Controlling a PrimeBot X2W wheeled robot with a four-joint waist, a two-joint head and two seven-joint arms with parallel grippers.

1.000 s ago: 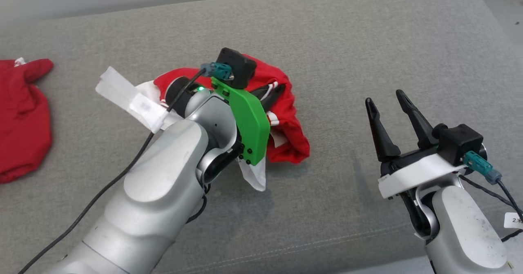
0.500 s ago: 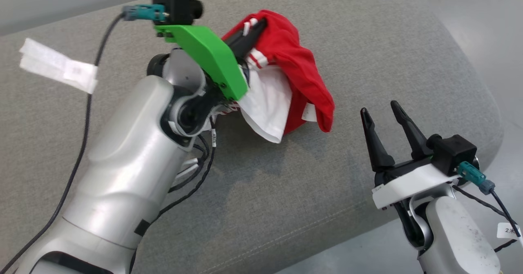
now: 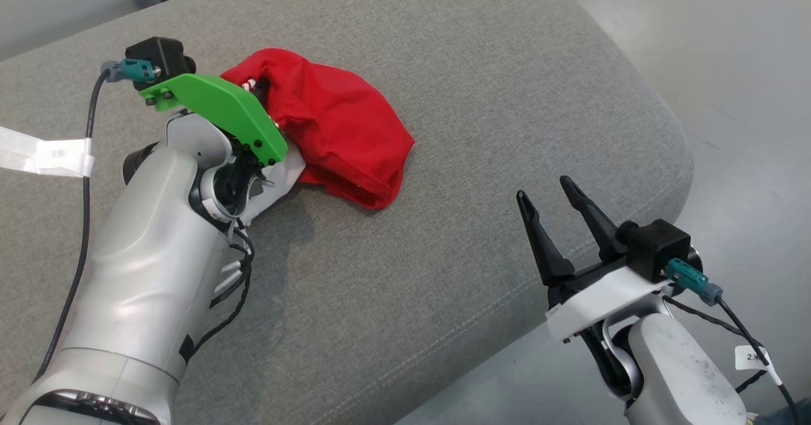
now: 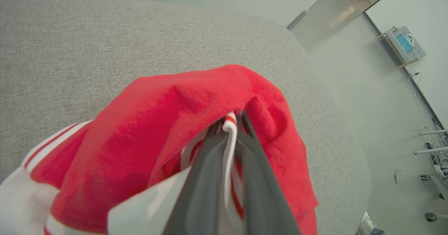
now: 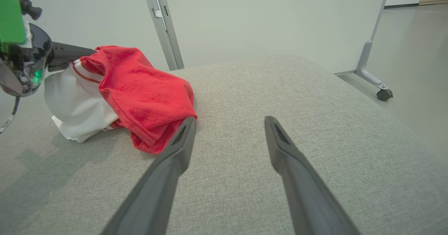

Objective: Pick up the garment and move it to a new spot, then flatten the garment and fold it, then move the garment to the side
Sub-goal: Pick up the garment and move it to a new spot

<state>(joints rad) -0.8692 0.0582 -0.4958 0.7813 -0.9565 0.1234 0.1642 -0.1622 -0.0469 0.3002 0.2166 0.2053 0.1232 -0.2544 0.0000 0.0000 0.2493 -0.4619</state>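
The garment (image 3: 342,127) is a bunched red and white piece of cloth. Its lower end rests on the grey cushion (image 3: 443,64) and its upper end is lifted. My left gripper (image 4: 232,119) is shut on a red-and-white striped edge of it, with red cloth draped over the fingers. In the right wrist view the garment (image 5: 140,88) hangs from one of the left gripper's fingers (image 5: 66,54) at the left. My right gripper (image 3: 543,189) stands open and empty near the cushion's front right edge, apart from the cloth. In its own view, the right gripper (image 5: 230,119) points across bare cushion.
The cushion's rounded right end (image 3: 671,133) drops to a pale floor (image 3: 747,64). A white tape tag (image 3: 44,156) hangs on the left arm's cable. A partition panel on a caster wheel (image 5: 384,95) stands behind the cushion.
The head camera has swung to the right. My left gripper lifted the garment off the cushion, carried it rightward and lowered it so its lower end touches down. The right gripper stays open.
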